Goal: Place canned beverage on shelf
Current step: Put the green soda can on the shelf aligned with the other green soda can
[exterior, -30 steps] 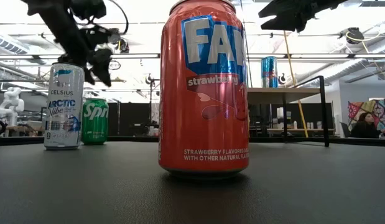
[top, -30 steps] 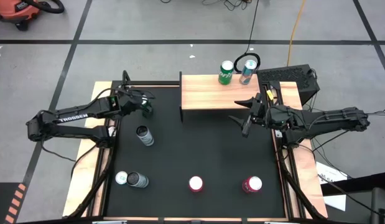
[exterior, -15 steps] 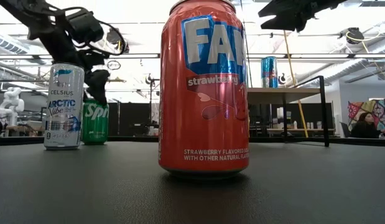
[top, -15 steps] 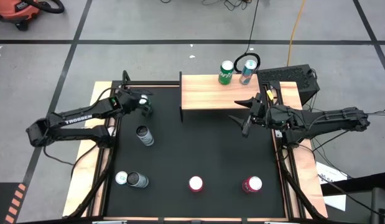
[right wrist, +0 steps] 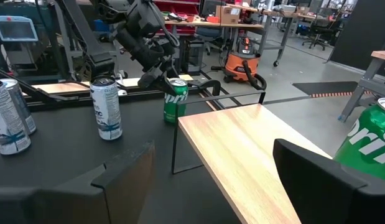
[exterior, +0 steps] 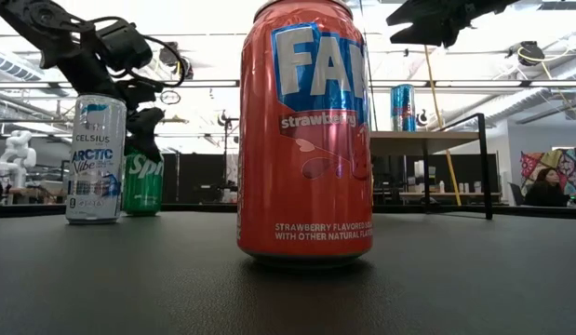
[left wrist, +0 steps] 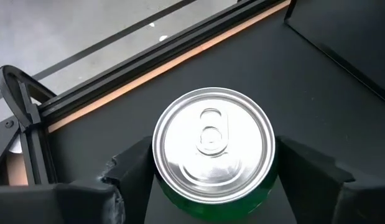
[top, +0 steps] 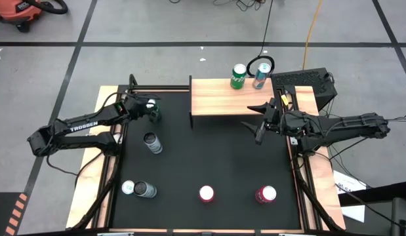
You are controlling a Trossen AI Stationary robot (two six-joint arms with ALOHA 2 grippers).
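A green Sprite can [left wrist: 212, 143] stands upright on the black table near its far left corner, with my left gripper [top: 151, 111] closed around its top. The shelf [top: 222, 98], a light-wood board on black legs, stands at the far middle. On its far right part stand a green can [top: 238, 76] and a blue can [top: 260, 77]. My right gripper [top: 258, 122] hangs open by the shelf's near right end; the right wrist view shows its fingers [right wrist: 127, 174] wide apart with nothing between them. My left gripper has the green can's upper wall [left wrist: 164, 194] between its two fingers [left wrist: 127, 171], one on each opposite side, with no gap showing. The fingers come slanting down from the table's left. The can stands upright with its base on the table.
A white Celsius can [top: 152, 142] stands just nearer than the gripped one. Two more cans [top: 138, 189] stand at the near left, and two red ones [top: 206, 193] [top: 265, 194] along the near edge. The shelf's left and middle are bare wood.
My left gripper has come down and swung toward the far edge until its fingers stand around the green can's top. The can has stayed where it was. My right arm has kept still.
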